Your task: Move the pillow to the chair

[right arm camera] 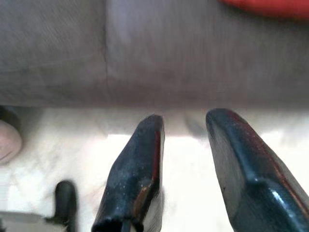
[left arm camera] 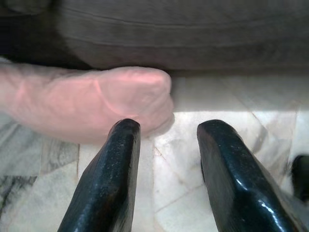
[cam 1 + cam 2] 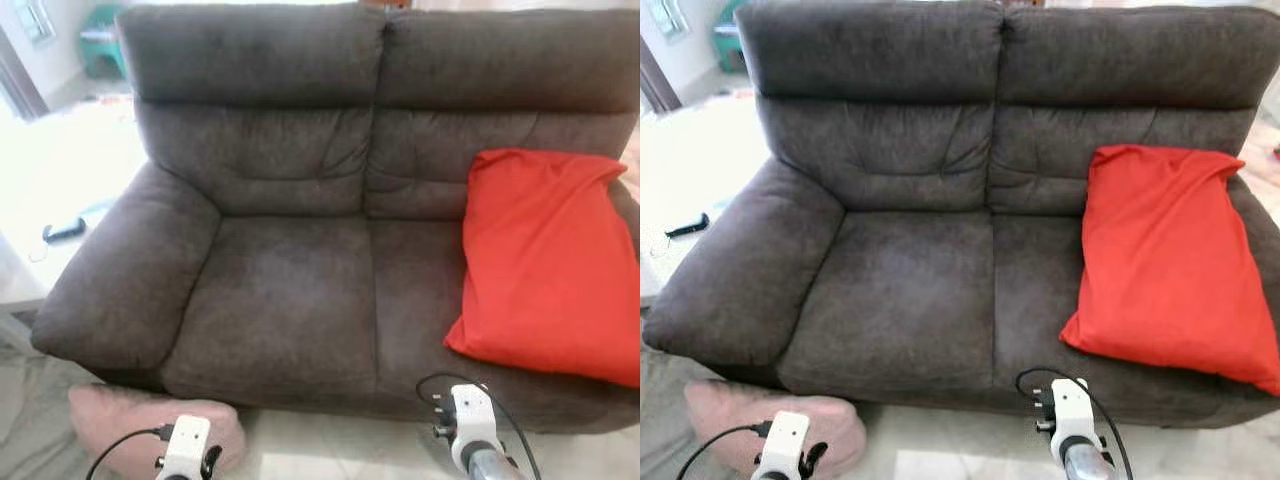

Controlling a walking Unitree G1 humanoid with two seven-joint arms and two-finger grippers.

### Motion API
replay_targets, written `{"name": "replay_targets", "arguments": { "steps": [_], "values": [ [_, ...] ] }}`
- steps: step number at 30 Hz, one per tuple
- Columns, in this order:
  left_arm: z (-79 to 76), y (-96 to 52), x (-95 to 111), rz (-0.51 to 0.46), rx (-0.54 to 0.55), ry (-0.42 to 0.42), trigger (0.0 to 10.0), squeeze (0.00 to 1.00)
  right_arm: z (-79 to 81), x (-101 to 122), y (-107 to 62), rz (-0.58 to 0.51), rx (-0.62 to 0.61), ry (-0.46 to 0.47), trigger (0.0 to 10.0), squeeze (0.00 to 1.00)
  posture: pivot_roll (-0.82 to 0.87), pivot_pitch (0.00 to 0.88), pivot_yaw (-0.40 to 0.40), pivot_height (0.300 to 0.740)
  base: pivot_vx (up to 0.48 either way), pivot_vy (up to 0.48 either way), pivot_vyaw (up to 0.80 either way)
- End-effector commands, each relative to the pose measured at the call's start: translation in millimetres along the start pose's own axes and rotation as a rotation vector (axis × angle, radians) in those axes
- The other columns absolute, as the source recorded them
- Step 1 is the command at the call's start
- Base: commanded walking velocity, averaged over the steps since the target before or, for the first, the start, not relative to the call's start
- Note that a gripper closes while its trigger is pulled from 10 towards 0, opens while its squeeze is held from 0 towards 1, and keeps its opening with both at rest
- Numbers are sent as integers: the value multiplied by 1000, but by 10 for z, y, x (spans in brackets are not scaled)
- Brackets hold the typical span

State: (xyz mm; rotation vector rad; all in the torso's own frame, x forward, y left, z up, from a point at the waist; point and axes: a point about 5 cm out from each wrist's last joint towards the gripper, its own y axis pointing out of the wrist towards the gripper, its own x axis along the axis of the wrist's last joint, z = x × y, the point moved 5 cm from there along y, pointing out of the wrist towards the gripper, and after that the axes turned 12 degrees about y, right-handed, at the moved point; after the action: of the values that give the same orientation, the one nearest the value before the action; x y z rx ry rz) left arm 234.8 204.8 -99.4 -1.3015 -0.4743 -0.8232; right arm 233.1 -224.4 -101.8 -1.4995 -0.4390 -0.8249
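The red pillow (image 3: 545, 265) leans against the backrest at the right end of the dark grey sofa (image 3: 290, 280). A pink pillow (image 2: 87, 101) lies on the pale marble floor (image 2: 193, 159) by the sofa's front left corner. The left tool (image 2: 166, 140) hangs just above it, fingers apart. The right tool (image 1: 186, 140), fingers apart too, hangs before the sofa's front edge.

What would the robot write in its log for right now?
stage: approach | red pillow: on sofa right seat | pink pillow: floor | left gripper: open | right gripper: open
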Motion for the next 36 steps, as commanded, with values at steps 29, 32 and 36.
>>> {"name": "replay_targets", "arguments": {
  "steps": [29,32,36],
  "values": [
    [-58,-106,-402,170,-1,-91,10000,0,-238,-505,-160,178,-66,69,10000,0,-3,71,52,740,0,314,183],
    [-54,-107,-402,168,0,-94,10000,0,-229,-515,-162,181,-60,70,10000,0,-2,72,51,740,0,315,571],
    [-41,-103,-394,167,1,-98,10000,0,-227,-530,-168,184,-59,73,10000,0,-2,74,49,740,0,316,122]
  ]
}}
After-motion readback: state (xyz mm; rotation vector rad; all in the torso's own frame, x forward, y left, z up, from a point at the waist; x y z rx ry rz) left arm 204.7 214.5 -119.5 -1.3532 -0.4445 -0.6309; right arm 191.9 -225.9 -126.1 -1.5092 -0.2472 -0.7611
